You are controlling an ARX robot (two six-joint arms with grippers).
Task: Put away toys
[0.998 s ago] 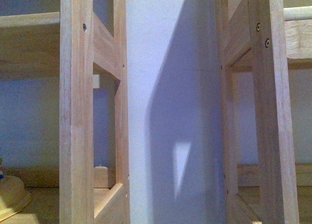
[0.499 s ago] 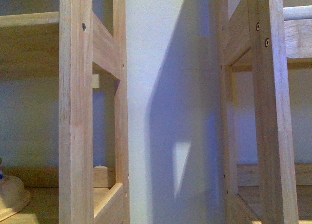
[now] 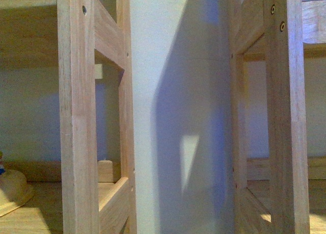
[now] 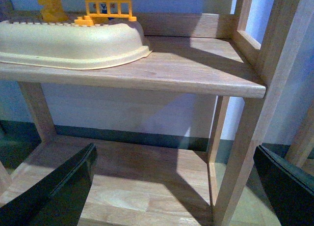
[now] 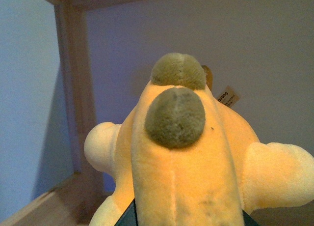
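An orange-yellow plush toy (image 5: 186, 167) fills the right wrist view, with two brownish nubs, pale stubby limbs and a white tag. My right gripper (image 5: 186, 221) is shut on its body; only dark finger edges show at the frame's lower edge. The toy hangs in front of a wall, beside a wooden shelf post (image 5: 78, 103). My left gripper (image 4: 179, 186) is open and holds nothing, its two black fingers (image 4: 54, 191) spread wide over the lower shelf board (image 4: 127, 186). Neither gripper nor the toy shows in the front view.
A cream tray (image 4: 73, 39) with yellow block toys (image 4: 105, 10) sits on the upper shelf board (image 4: 196, 69). Two wooden shelf frames (image 3: 76, 112) (image 3: 280, 117) flank a white wall gap (image 3: 178, 112). A cream bowl edge (image 3: 12, 191) lies on the left shelf.
The front view has shifted slightly: the shelf frames and upper board sit lower-to-higher in frame, with the left post a little further left and the board's edge nearer the top.
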